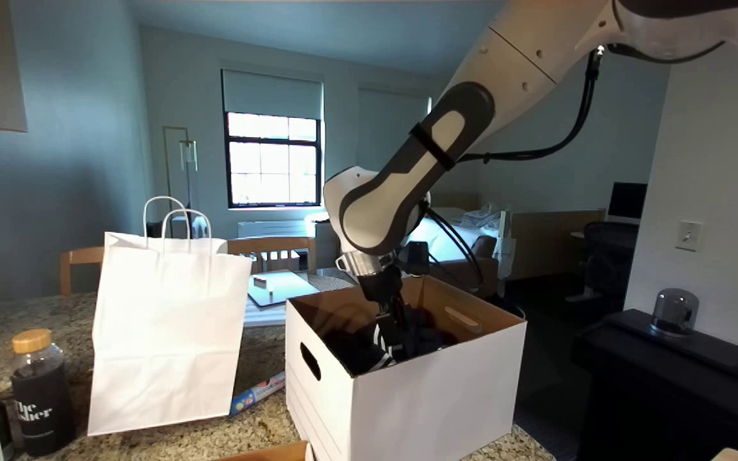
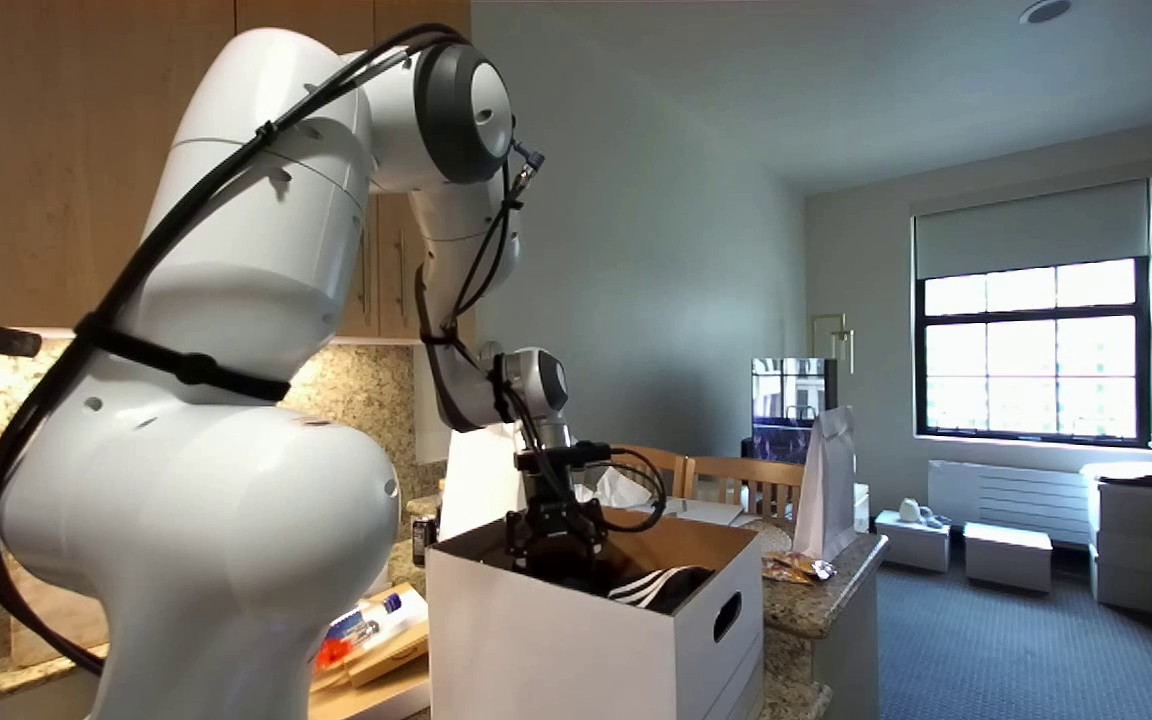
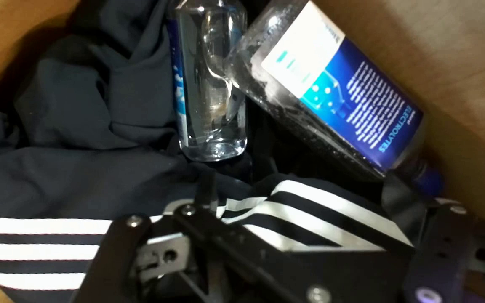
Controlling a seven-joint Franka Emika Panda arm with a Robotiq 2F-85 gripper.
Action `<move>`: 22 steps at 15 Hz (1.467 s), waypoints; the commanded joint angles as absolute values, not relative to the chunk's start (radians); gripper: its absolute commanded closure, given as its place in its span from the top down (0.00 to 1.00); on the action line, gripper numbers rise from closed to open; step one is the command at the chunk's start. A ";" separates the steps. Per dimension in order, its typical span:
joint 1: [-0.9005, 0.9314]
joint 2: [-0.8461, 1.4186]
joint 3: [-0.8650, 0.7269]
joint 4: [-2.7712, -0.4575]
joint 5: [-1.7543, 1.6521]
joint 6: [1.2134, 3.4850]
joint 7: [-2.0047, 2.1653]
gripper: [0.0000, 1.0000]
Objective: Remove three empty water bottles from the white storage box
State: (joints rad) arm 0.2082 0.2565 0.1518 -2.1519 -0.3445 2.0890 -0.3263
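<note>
Wrist view: two water bottles [image 3: 213,84] beside dark striped clothing [image 3: 65,181] in the white storage box [image 1: 433,397]; both exterior views hide these bottles. My claw [image 3: 303,189] stands spread near one blurred blue cap [image 3: 430,179].

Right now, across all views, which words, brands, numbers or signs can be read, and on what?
"ELECTROLYTES": the right-hand bottle in the wrist view.
"he" above "sher", first letters unclear: the dark jar, in an exterior view.
Too small or blurred: that bottle's fine print, print on the left-hand bottle, markings on the blue tube.
</note>
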 commanded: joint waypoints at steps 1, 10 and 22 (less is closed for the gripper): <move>0.195 0.265 0.170 -2.132 -0.348 1.993 -0.404 1.00; 0.163 0.374 0.175 -2.001 -0.336 1.794 -0.595 1.00; 0.166 0.478 0.173 -1.964 -0.354 1.829 -0.551 1.00</move>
